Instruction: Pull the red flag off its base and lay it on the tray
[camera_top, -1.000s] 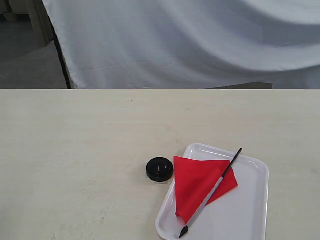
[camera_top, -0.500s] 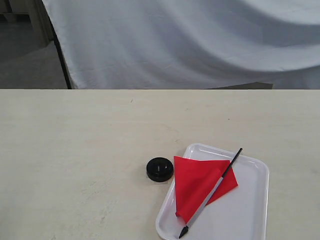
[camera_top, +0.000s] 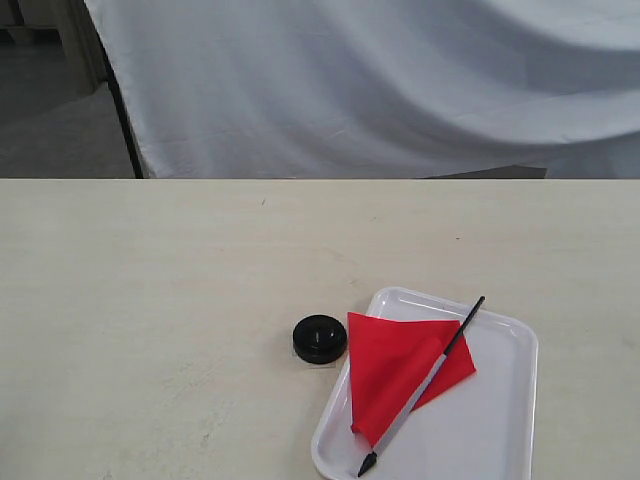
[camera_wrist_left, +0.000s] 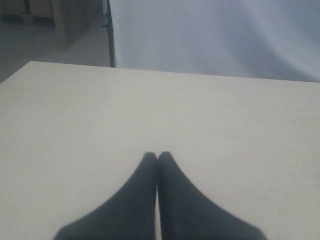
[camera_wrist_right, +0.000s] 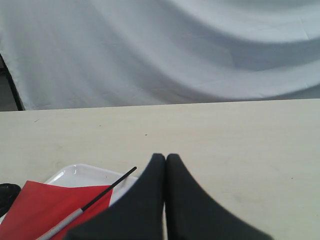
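The red flag (camera_top: 400, 375) lies flat on the white tray (camera_top: 490, 420) at the front right of the table, its black-and-silver pole running diagonally, the pointed tip over the tray's near rim. The round black base (camera_top: 320, 338) sits on the table just left of the tray, apart from the flag. Neither arm shows in the exterior view. My right gripper (camera_wrist_right: 166, 157) is shut and empty, held back from the tray (camera_wrist_right: 75, 174), flag (camera_wrist_right: 40, 207) and base (camera_wrist_right: 7, 195). My left gripper (camera_wrist_left: 157, 155) is shut over bare table, nothing in it.
A pale wooden table (camera_top: 150, 300) spreads wide to the left and behind the tray. A white cloth backdrop (camera_top: 380, 90) hangs behind the table's far edge, with a dark gap of floor (camera_top: 50, 110) at the back left.
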